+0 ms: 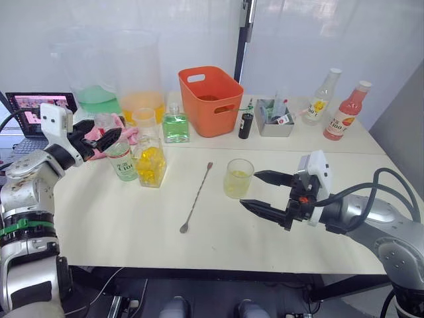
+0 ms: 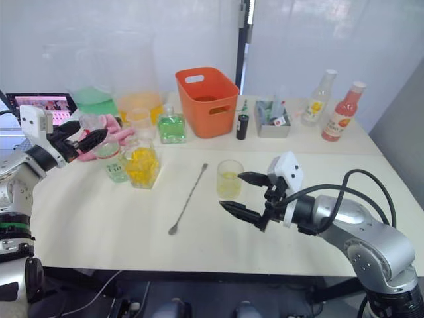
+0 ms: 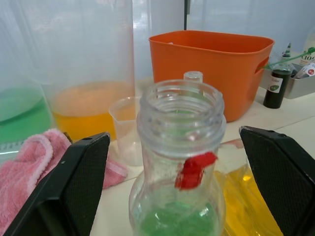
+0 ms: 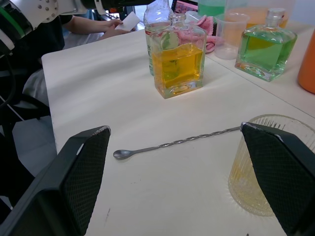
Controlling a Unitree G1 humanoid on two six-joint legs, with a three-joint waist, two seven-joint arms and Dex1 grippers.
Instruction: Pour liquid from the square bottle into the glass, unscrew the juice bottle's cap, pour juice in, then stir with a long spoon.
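Beside the glass [image 1: 238, 177], right gripper [image 1: 262, 192] spread wide, touching nothing. Around the uncapped juice bottle [image 1: 121, 158], left gripper [image 1: 101, 137] gaping, unclosed.

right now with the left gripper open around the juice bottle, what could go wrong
The juice bottle stands uncapped, close beside the square bottle. A sideways nudge as the left gripper closes could tip it or knock its neighbour, spilling liquid. The right gripper sits open next to the glass, which already holds liquid, so a careless swing could upset it. The long spoon lies loose between them and could be swept off.
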